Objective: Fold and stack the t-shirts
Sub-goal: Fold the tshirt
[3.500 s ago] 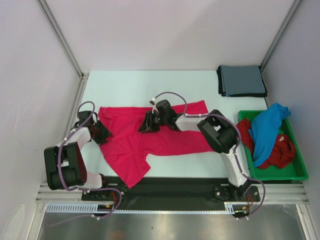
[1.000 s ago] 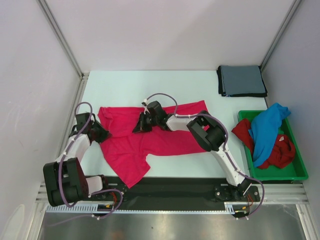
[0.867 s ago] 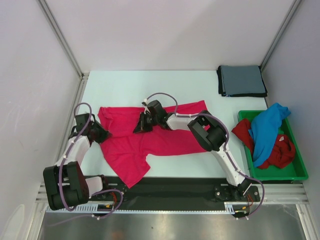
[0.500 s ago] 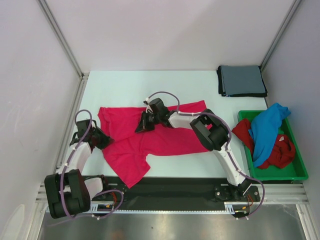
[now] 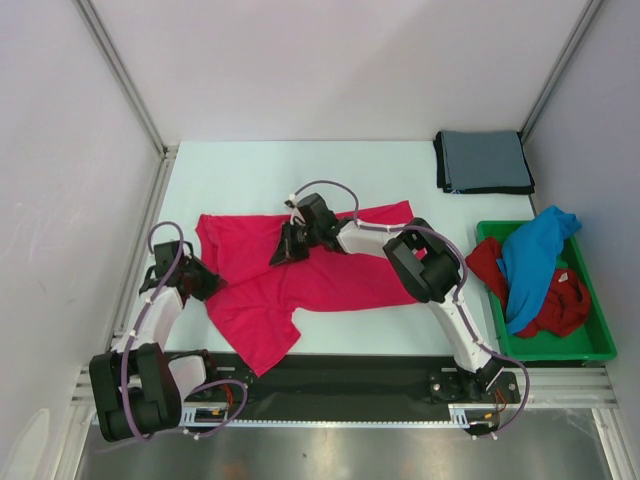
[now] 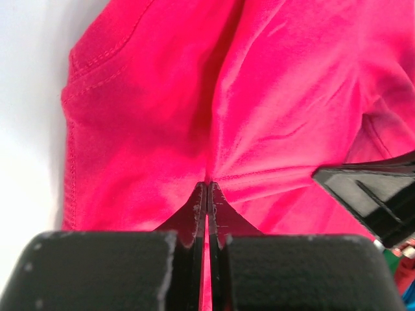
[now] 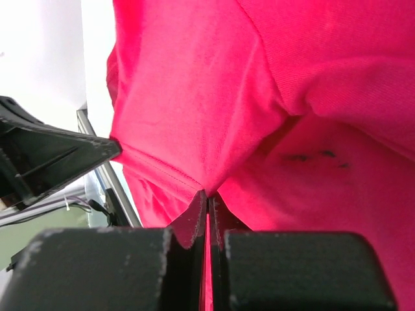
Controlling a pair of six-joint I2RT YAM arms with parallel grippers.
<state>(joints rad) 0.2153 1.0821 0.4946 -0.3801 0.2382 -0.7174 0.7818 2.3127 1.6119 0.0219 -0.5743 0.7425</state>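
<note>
Left claw (image 5: 203, 284) and right claw (image 5: 283, 250) each pinch the pink shirt (image 5: 340, 280); the left has slid nearer its base, seemingly spreading the cloth for folding.

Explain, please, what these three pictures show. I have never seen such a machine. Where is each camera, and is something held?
These are two robot arms, bolted at the near edge of a table. The wide picture is taken from above and behind them. The two close pictures come from a camera on each wrist, looking along its own hand. On the table lies a pink-red t-shirt, spread out but wrinkled. The left hand pinches its left side and the right hand pinches it near its middle; in both close pictures the hand is shut on pink cloth. A grey-blue t-shirt lies folded at the far right corner. A green tray on the right holds a blue t-shirt and a darker red t-shirt, both crumpled.
</note>
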